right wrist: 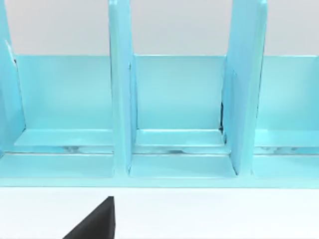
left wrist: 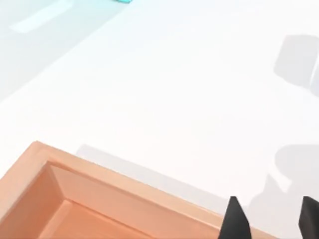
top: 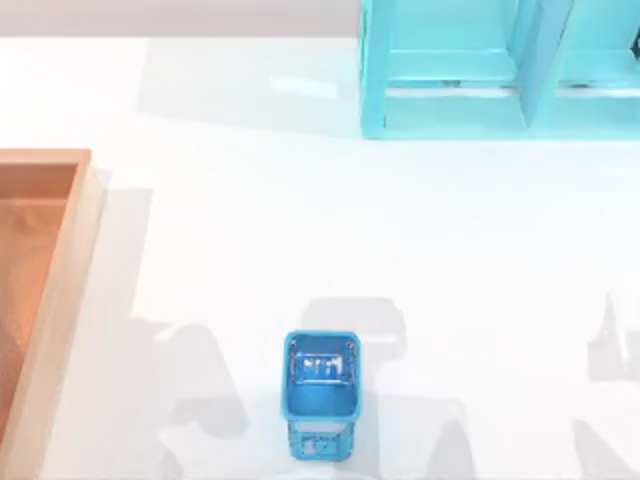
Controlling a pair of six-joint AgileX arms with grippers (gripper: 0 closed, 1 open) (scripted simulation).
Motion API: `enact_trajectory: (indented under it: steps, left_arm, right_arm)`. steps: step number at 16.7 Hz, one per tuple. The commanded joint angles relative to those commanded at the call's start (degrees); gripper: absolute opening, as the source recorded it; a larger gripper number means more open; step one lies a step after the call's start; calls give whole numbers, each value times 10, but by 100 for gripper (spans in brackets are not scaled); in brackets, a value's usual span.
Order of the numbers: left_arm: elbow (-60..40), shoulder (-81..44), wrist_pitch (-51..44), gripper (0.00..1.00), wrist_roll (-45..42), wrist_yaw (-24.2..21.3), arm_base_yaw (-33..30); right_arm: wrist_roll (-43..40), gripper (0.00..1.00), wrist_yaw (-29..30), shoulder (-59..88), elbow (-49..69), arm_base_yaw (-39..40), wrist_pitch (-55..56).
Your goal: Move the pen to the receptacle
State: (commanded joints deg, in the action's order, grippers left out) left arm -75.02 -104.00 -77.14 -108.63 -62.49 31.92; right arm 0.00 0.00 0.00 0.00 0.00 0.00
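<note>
**A:** Start at the left. What's there?

**B:** A shallow wooden tray lies at the left edge of the counter (top: 300,230). What shows of its floor looks bare. In the left wrist view, the left claw (left wrist: 270,221) hangs just above the tray's near rim (left wrist: 124,191). Its two dark fingertips (left wrist: 233,219) are spread apart with nothing between them.

**A:** And the pen?

**B:** I can't pick it out for sure. Further right, near the front middle of the counter, the blue mesh cup (top: 320,395), likely the receptacle, stands well apart from the tray. A pale grey shape with dark marks shows inside it, but whether that is the pen or just part of the cup's own wall is hard to tell.

**A:** On the right?

**B:** The turquoise shelf unit (top: 480,70) stands at the back right. The right claw (right wrist: 94,223) faces its compartments (right wrist: 174,124). Whether that claw is spread or pressed together, I cannot tell.

**A:** So which step is this?

**B:** I'd say the very first, the reach, since nothing is gripped yet.

**A:** What does the next move need?

**B:** One claw has to travel to the pen, once it's clear where that is, and come down from above. It should pinch the pen, lift straight up, then lower it in so the cup doesn't tip. The left one looks better placed for the carry to the cup.
</note>
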Motion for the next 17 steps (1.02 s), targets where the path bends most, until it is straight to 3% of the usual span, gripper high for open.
enact_trajectory:
  steps: [11,17]
  left_arm:
    - [0,0,0,98,0,0,0]
    - [0,0,0,100,0,0,0]
  right_arm:
    - [0,100,0,0,0,0,0]
    - [0,100,0,0,0,0,0]
